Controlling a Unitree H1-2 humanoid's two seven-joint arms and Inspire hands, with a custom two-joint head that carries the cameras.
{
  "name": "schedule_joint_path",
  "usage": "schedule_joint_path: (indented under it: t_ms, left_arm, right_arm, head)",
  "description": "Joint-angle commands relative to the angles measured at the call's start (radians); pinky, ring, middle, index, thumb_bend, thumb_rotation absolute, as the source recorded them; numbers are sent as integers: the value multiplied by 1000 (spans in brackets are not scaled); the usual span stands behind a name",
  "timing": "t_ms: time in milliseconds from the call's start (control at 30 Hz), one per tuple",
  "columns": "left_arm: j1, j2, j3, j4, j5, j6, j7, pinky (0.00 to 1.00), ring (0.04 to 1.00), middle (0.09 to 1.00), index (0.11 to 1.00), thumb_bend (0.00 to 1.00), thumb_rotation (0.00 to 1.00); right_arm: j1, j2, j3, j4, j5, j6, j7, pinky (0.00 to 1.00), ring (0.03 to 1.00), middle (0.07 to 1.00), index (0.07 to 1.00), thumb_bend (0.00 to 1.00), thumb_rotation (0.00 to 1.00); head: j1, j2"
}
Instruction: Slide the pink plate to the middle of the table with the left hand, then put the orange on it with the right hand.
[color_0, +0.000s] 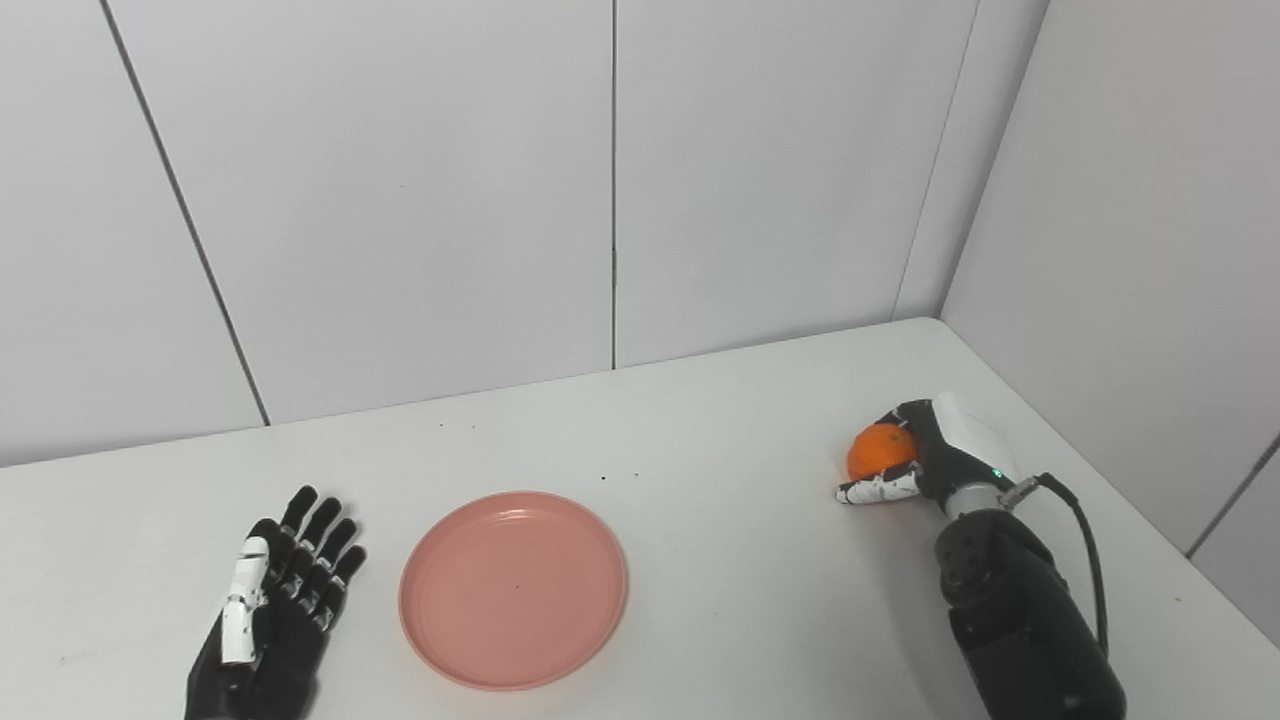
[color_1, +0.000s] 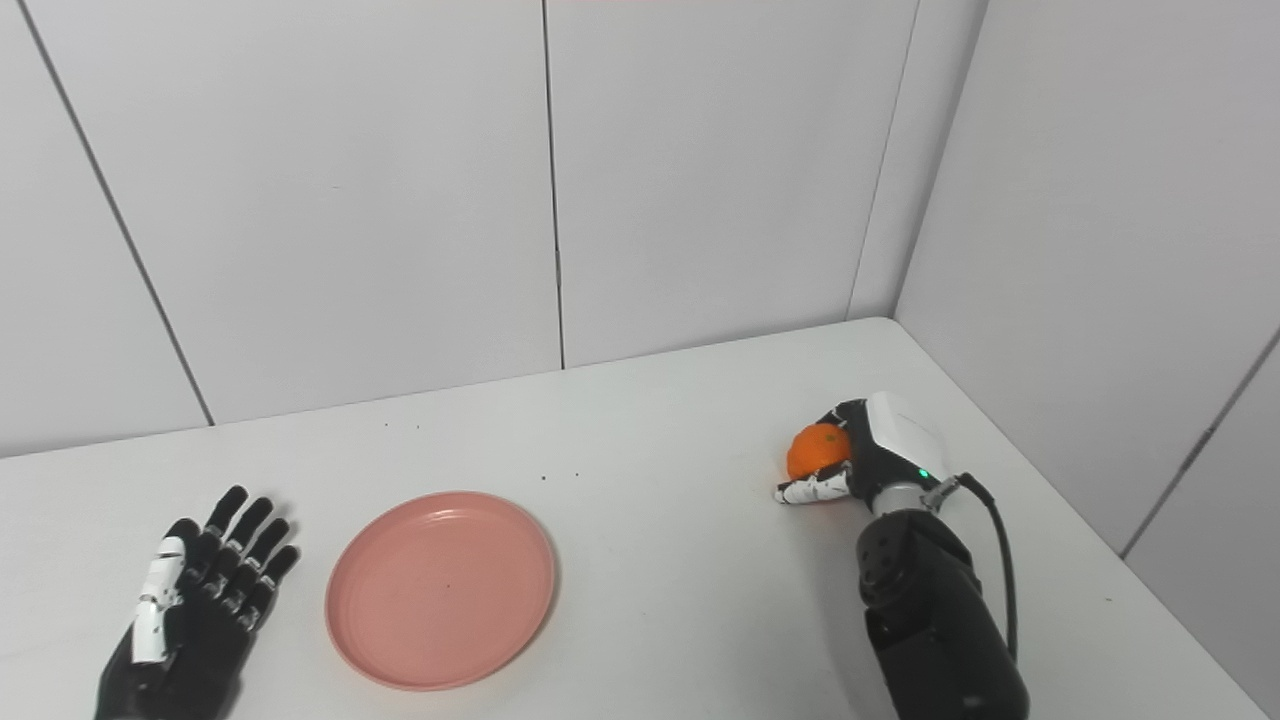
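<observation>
The pink plate (color_0: 513, 588) lies flat and empty on the white table (color_0: 720, 440), a little left of the table's middle. My left hand (color_0: 275, 610) lies open, fingers spread, just left of the plate and apart from it. The orange (color_0: 878, 450) sits at the right side of the table. My right hand (color_0: 925, 455) is wrapped around the orange, thumb in front and fingers behind it. The orange looks at table height. The same scene shows in the right eye view, with the plate (color_1: 440, 588) and the orange (color_1: 817, 448).
White wall panels stand behind the table and along its right side. The table's right edge (color_0: 1150, 520) runs close to my right arm (color_0: 1020, 620). A black cable (color_0: 1085, 545) loops off the right wrist.
</observation>
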Motion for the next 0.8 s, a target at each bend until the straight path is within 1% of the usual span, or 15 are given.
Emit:
schedule_joint_path:
  t_ms: [0, 67, 100, 233, 333, 400, 433, 467, 600, 767]
  left_arm:
    - [15, 8, -2, 8, 4, 46, 4, 1000, 994, 1000, 1000, 285, 1000]
    - [15, 6, -2, 5, 4, 49, 9, 1000, 994, 1000, 1000, 286, 1000]
    - [15, 5, -1, 4, 4, 51, 12, 1000, 990, 995, 998, 288, 1000]
    - [16, 2, -1, -3, 5, 55, 17, 1000, 986, 991, 995, 288, 1000]
    - [17, -2, -1, -8, 8, 61, 27, 1000, 978, 984, 987, 290, 1000]
    - [18, -1, -5, -9, 11, 58, 23, 1000, 986, 991, 994, 292, 1000]
    - [18, -1, -6, -9, 13, 56, 22, 1000, 989, 994, 996, 293, 1000]
    - [18, -2, -7, -10, 15, 55, 23, 1000, 989, 994, 996, 293, 1000]
    - [20, -6, -9, -8, 19, 50, 27, 1000, 985, 990, 992, 293, 1000]
    - [23, -16, -12, -15, 25, 53, 40, 1000, 979, 985, 985, 297, 1000]
  right_arm:
    - [-23, -8, -2, -20, 3, -3, 3, 322, 403, 449, 505, 529, 6]
    - [-22, -5, -5, -31, 2, -3, -2, 316, 396, 441, 508, 528, 1]
    - [-21, -3, -6, -38, 1, -3, -5, 328, 407, 450, 503, 529, 0]
    - [-18, 3, -10, -91, -4, -3, -18, 316, 399, 441, 501, 530, 0]
    - [-27, 15, -23, -149, -9, -3, -10, 368, 455, 498, 482, 529, 0]
    - [-32, 17, -21, -184, -10, -3, -14, 361, 443, 481, 488, 530, 0]
    - [-34, 16, -18, -199, -11, -3, -15, 331, 414, 451, 498, 530, 0]
    - [-36, 16, -15, -213, -13, -3, -12, 327, 411, 447, 499, 530, 0]
    - [-48, 18, 11, -285, -29, -3, 12, 326, 411, 446, 510, 528, 0]
    - [-66, 23, 65, -357, -24, -7, 17, 327, 414, 453, 515, 527, 0]
  head:
    - [2, 1]
    - [2, 1]
    - [2, 1]
    - [11, 5]
    - [16, 6]
    - [22, 6]
    - [24, 7]
    - [27, 7]
    - [42, 10]
    - [69, 16]
